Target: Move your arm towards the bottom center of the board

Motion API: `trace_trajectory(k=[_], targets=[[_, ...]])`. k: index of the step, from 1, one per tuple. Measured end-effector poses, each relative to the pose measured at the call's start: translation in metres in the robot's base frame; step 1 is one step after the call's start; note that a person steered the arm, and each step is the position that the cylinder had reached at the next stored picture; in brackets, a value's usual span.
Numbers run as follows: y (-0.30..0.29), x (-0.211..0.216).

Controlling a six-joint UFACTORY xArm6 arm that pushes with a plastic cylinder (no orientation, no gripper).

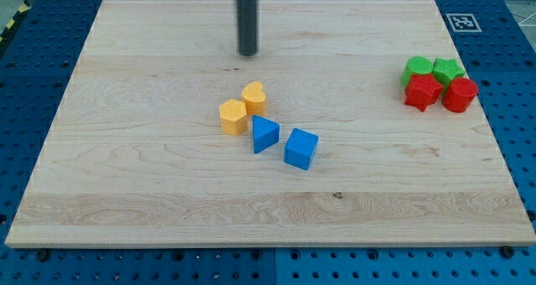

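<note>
My tip [248, 54] sits near the view's top centre of the wooden board [126, 176], at the end of a dark upright rod. It touches no block. Below it, near the board's middle, stand a yellow heart block [255, 96] and a yellow hexagonal block [233, 116], touching. Just below them are a blue triangular block [265, 134] and a blue cube [301, 147]. The tip is about a block's length above the yellow heart.
At the view's right edge of the board a tight cluster holds a green block [417, 69], a green star block [448, 69], a red star block [422, 92] and a red round block [459, 94]. A marker tag [462, 22] sits at the top right corner.
</note>
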State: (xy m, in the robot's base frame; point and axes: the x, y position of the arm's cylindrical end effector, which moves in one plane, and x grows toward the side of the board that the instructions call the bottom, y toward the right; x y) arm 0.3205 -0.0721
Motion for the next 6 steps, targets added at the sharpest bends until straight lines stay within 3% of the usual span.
trace_trajectory(k=[1, 3, 4, 5, 6], targets=[[-0.070, 0.014], [-0.085, 0.159], [-0.068, 0.237], [0.003, 0.274], [0.068, 0.264]])
